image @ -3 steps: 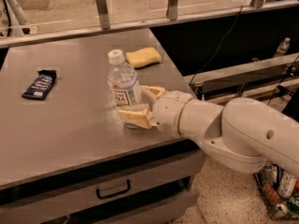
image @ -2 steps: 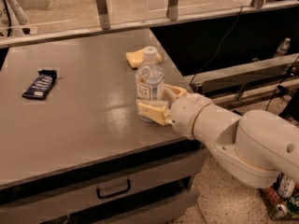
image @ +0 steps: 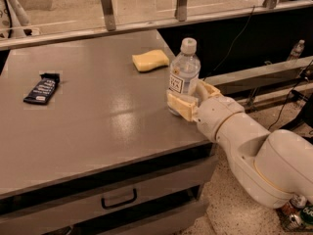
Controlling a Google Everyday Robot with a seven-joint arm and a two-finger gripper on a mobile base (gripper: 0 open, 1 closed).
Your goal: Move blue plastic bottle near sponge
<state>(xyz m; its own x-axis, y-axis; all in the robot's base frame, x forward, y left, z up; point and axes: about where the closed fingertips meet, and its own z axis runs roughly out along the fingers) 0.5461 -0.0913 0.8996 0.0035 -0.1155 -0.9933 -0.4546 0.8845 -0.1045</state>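
- The cream two-finger gripper [image: 192, 98] reaches in right of the pale yellow rounded sponge [image: 150, 60], its fingers clamped on the bottle's lower body.
- The small clear plastic bottle [image: 184, 72], white screw cap and white label, stands upright near the sponge, to its right and not touching.
- A strip of bare grey metal tabletop [image: 107, 126] separates the two.
- A flat dark snack bar wrapper [image: 42, 88] lies well left of the sponge.

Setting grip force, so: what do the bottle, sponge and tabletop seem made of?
Blue plastic bottle: clear glossy plastic, see-through. Sponge: matte pale-yellow foam, probably soft, rounded edges. Table: smooth grey, sheen reflecting light; metal or laminate, unclear. The gripper clasps the bottle's lower part near the table's right edge.
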